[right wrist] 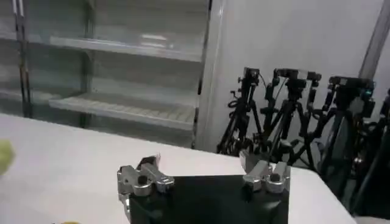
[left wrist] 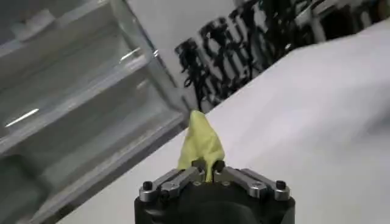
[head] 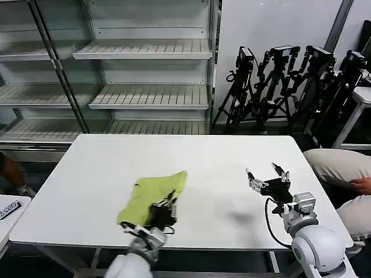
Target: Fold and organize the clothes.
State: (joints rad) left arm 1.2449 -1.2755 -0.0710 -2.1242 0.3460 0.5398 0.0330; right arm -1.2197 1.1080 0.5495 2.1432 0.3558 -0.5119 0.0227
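Head view: the lime T-shirt (head: pixel 155 196) is seen bunched on the white table (head: pixel 191 156) near its front edge, clamped by the left gripper (head: pixel 164 209). The thin fabric could slip from so narrow a pinch. The right gripper (head: pixel 267 176) is held spread, well apart. Tripods (head: pixel 278 81) and shelves (head: pixel 145 52) are set behind, obstructing nothing.
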